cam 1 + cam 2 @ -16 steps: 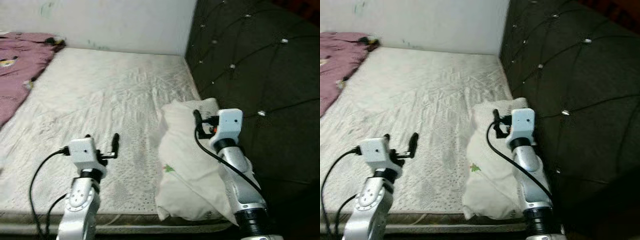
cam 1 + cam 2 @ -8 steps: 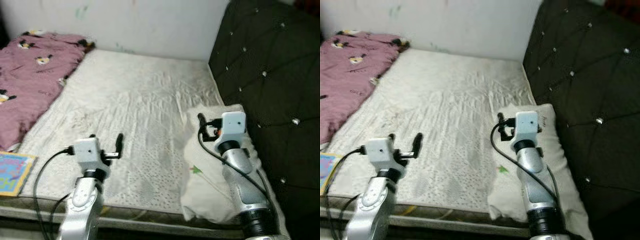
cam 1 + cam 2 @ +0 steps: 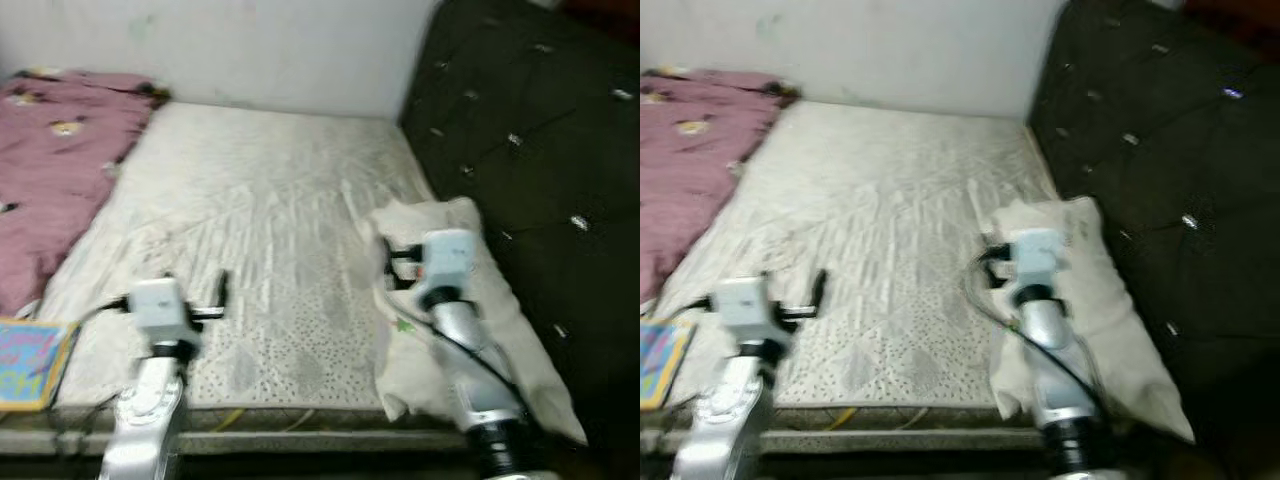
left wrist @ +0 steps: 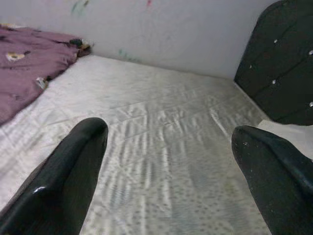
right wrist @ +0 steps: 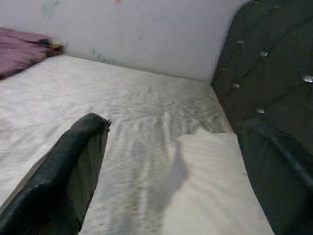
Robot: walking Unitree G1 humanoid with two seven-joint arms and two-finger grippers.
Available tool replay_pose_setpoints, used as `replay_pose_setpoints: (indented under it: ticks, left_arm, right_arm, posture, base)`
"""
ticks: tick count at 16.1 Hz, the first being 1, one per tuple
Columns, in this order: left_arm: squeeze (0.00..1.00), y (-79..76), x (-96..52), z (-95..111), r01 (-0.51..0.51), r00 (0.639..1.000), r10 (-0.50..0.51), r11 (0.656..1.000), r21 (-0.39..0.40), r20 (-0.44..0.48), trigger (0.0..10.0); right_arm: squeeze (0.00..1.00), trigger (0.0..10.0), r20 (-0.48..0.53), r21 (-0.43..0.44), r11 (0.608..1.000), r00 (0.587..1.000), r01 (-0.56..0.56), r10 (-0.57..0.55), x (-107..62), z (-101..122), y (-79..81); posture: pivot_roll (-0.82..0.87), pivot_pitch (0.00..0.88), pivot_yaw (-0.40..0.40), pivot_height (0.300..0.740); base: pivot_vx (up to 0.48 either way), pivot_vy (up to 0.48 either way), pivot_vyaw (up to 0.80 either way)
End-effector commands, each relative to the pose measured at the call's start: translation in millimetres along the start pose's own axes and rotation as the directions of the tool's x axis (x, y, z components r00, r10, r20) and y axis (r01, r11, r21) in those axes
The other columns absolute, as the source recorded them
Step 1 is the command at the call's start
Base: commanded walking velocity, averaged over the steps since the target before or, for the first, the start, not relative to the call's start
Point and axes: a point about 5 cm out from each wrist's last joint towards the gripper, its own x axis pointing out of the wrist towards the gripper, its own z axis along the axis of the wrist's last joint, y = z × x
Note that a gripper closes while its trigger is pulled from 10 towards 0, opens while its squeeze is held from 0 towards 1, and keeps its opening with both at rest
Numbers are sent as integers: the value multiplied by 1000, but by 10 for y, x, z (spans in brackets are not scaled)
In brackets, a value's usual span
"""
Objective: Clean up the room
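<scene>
While over mattress (image 3: 270, 220), left gripper (image 4: 166, 166), right gripper (image 5: 171, 171) spread.

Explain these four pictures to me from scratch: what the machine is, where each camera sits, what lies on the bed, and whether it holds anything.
This is a humanoid robot tidying a bedroom. The two wide pictures come from the two eyes of a camera on its head, looking down at a bare mattress; they are a little blurred. The two silver arms are its own, each ending in a gripper with two black fingers: the left gripper and the right gripper.

The other two pictures come from cameras on the wrists, looking out along each gripper's fingers.

On the bed lie a white pillow by the dark padded headboard, a pink blanket on the far side, and a colourful book near the edge.

Both grippers are open and hold nothing.
</scene>
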Motion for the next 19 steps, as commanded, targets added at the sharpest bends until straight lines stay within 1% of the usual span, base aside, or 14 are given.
replay_pose_setpoints:
  ticks: [1, 6, 10, 13, 19]
  left_arm:
    - [0, -80, -7, -32, 16, 1000, -16, 1000, -5, -8, 10000]
    - [0, -48, 1, -39, -4, 1000, 4, 1000, 2, -14, 10000]
    - [0, -61, 5, -40, 0, 1000, 0, 1000, 3, -16, 10000]
    - [0, -67, 8, -45, -7, 1000, 7, 1000, 3, -20, 10000]
    - [0, -65, 14, -41, -12, 1000, 12, 1000, 7, -20, 10000]
  right_arm:
    - [0, 10000, -6, -14, 1000, 1000, 27, -27, -24, -13, -113]
    - [0, 10000, -33, -25, 999, 999, 37, -38, -59, -76, -127]
    - [0, 10000, -45, -33, 999, 999, 30, -31, -70, -101, -121]
    - [0, 10000, -44, -45, 999, 999, 9, -11, -41, -95, -79]
    - [0, 10000, -49, -56, 998, 999, -7, 4, -32, -109, -47]
  posture:
    - [37, 0, -65, 740]
    - [33, 0, -68, 740]
    - [29, 0, -65, 740]
    - [30, 0, -67, 740]
    - [32, 0, -67, 740]
  base:
    - [0, 315, -456]
    - [0, 312, -440]
    - [0, 378, 0]
    - [0, 480, 0]
    - [0, 480, 0]
